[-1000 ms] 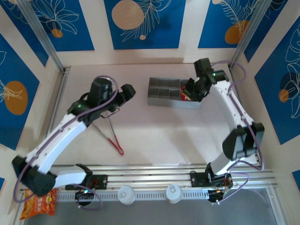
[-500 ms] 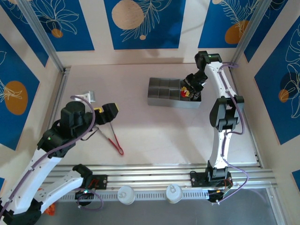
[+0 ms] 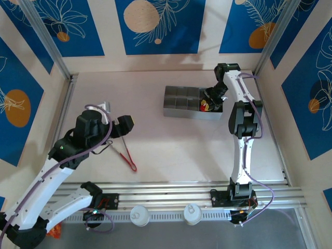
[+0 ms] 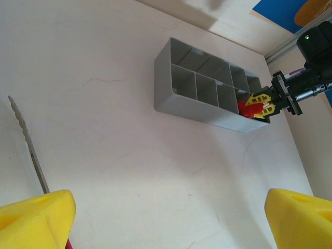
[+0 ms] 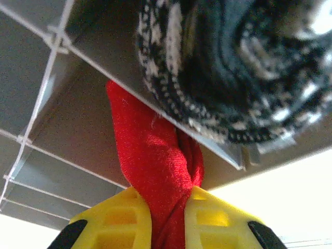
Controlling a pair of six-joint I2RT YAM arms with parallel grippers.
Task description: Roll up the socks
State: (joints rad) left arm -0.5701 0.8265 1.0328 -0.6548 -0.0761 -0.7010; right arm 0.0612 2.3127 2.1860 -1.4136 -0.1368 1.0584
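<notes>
Red sock (image 5: 155, 171), pinched between the yellow pads (image 5: 116, 220) of my right gripper (image 5: 163, 218), whose jaws are closed tight on the fabric; the free end of the sock hangs down from the pads into a compartment of the divided grey tray (image 5: 46, 135). Black patterned sock (image 5: 233, 67), wound into a roll, sits in the neighbouring compartment, a thin divider wall between it and the red one. In the top view the tray (image 3: 179, 101) lies toward the far side of the table (image 3: 176, 140), and my right gripper (image 3: 213, 96) meets it at its right end, where the red sock (image 3: 206, 107) shows as a small bright patch. My left gripper (image 3: 124, 124) hovers over the left half of the table, well apart from the tray, jaws spread wide and holding nothing. Red-handled tongs (image 3: 124, 150) lie flat on the table just beside it; in the left wrist view one serrated metal blade (image 4: 28, 145) of them runs up from the left pad, with the tray (image 4: 192, 98) and red sock (image 4: 248, 107) beyond
</notes>
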